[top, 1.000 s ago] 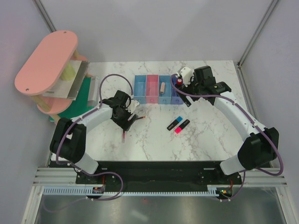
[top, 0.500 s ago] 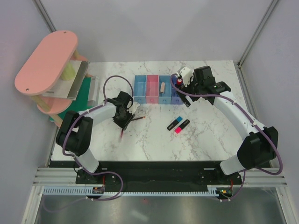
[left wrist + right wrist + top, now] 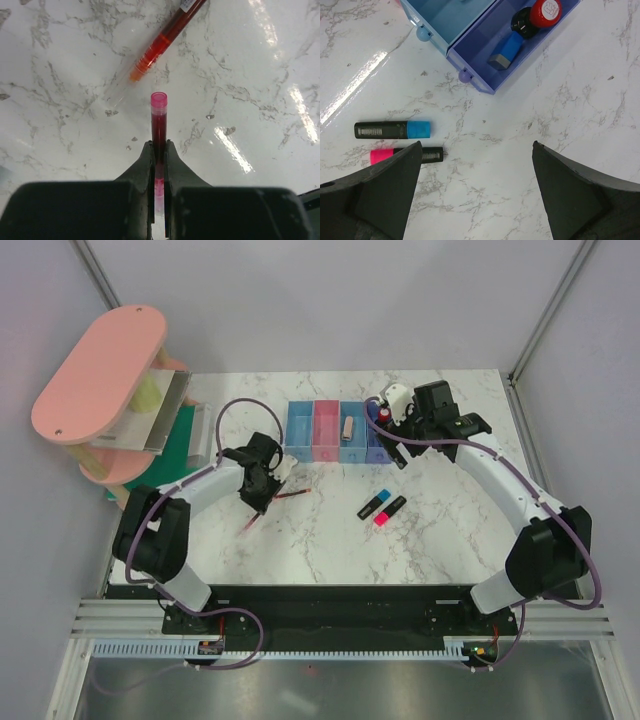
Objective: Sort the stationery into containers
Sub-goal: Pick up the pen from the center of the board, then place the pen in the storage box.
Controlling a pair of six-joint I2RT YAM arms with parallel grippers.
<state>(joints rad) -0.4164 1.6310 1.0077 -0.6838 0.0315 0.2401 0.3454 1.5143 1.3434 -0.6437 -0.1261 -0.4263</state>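
Note:
My left gripper (image 3: 159, 150) (image 3: 262, 490) is shut on a thin dark-red pen (image 3: 159, 117) (image 3: 250, 523), whose pink end sticks out past the fingertips just above the marble. A second dark-red pen (image 3: 165, 37) (image 3: 290, 496) lies on the table just beyond it. The containers (image 3: 335, 430) stand in a row at mid-table. A beige eraser (image 3: 347, 427) lies in the third bin. The purple bin (image 3: 485, 75) holds a blue block (image 3: 507, 50) and a red-black capped piece (image 3: 537, 15). My right gripper (image 3: 476, 145) (image 3: 395, 445) hangs open beside that bin, holding nothing. The blue highlighter (image 3: 392, 130) and pink highlighter (image 3: 405, 155) lie near its left finger.
A big pink oval-topped shelf rack (image 3: 100, 370) stands at the far left, with a green piece (image 3: 180, 445) at its foot. Metal frame posts rise at the table's back corners. The two highlighters (image 3: 382, 507) sit right of centre.
My left gripper has shut on the dark-red pen it was hovering over, and the pen has swung slightly with it. The right arm has stayed still and open.

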